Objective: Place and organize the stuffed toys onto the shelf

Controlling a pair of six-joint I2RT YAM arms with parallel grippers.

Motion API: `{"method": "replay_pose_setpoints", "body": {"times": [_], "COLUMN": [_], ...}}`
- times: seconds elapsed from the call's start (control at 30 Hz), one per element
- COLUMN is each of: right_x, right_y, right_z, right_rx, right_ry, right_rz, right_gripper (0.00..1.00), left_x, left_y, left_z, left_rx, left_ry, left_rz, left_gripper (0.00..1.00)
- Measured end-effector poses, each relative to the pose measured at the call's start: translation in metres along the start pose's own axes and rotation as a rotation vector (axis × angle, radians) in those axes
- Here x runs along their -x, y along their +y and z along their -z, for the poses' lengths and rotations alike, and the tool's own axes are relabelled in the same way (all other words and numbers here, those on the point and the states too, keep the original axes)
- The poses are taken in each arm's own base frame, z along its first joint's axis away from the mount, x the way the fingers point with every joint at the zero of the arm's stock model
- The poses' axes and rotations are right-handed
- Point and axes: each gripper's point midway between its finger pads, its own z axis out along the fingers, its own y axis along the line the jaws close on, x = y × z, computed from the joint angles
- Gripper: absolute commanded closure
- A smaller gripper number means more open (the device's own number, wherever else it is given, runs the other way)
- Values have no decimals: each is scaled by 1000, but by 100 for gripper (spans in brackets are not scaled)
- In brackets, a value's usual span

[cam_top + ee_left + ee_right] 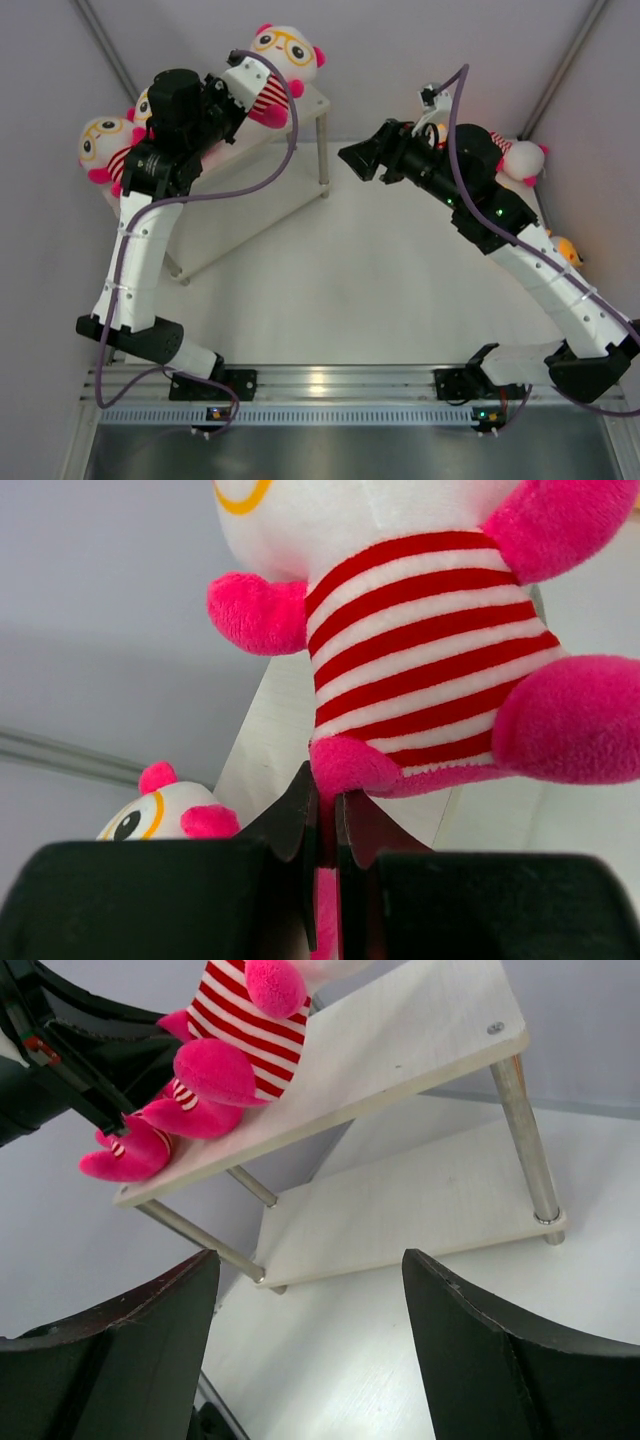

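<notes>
because the left gripper (325,802) is pinched shut on a pink leg of the striped plush doll (420,650), that doll sits propped on the top board of the shelf (420,1045), in the upper left of the overhead view. the grip on a limb looks meant to steady it or nudge it into line without tipping it. a second striped doll (105,145) lies at the shelf's left end, partly under the arm. the right gripper (353,162) hangs over the surface (380,290) near centre, jaws wide apart and holding nothing, probably free to fetch more. another striped doll (522,158) and a small yellow-orange toy (566,250) lie at the right edge, half hidden by the right arm.
</notes>
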Motion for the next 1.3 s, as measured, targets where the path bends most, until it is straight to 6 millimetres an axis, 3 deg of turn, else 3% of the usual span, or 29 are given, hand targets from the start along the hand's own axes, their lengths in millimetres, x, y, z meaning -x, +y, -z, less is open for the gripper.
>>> {"method": "replay_pose_setpoints", "body": {"times": [0.33, 0.6, 0.73, 1.1, 1.3], "right_x": [-12, -20, -15, -21, -25], "right_y": [-13, -21, -19, -30, -35], "right_z": [-1, 7, 14, 21, 21], "right_rx": [-47, -78, -78, -117, -136], "right_ry": [27, 42, 26, 25, 33], "right_rz": [11, 11, 12, 22, 29], "right_gripper": [26, 26, 26, 26, 25], "left_x": [-28, -38, -43, -72, -78], "left_y": [2, 14, 16, 10, 9], "left_z": [-21, -21, -22, -29, -31], "left_rx": [184, 317, 359, 428, 437], "left_ry": [159, 195, 204, 288, 310], "left_rz": [144, 272, 324, 371, 360], "left_gripper": [100, 100, 100, 100, 99]}}
